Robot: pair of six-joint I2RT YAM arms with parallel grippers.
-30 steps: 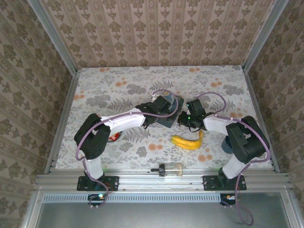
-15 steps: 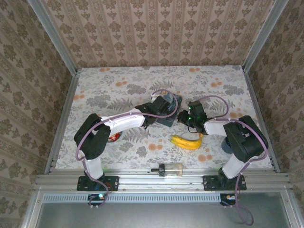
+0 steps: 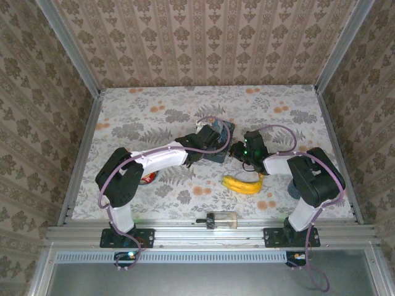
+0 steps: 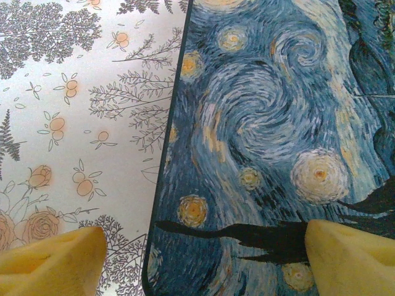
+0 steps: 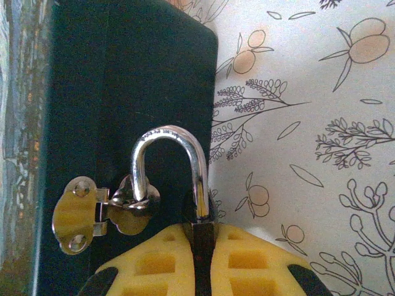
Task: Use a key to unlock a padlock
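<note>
From the top view, I have the left gripper over the blue painted tin box at mid-table. The right gripper is pressed up to the box's right side, and the banana lies just nearer to me. The padlock is too small to pick out from up there. On the left wrist view, the two yellow fingertips stand wide apart, one over the tablecloth and one over the lid. They straddle the box's edge and grip nothing. On the right wrist view, the yellow pads are closed on the padlock. Its dark body is pinched between them, and its silver shackle is looped through the hasp on the box's dark side. I judge I'm at the steadying step, with the lock held and the box about to be braced. Next I need a key lined up with the keyway, which the pads hide. I can't tell whether the shackle is already free.
</note>
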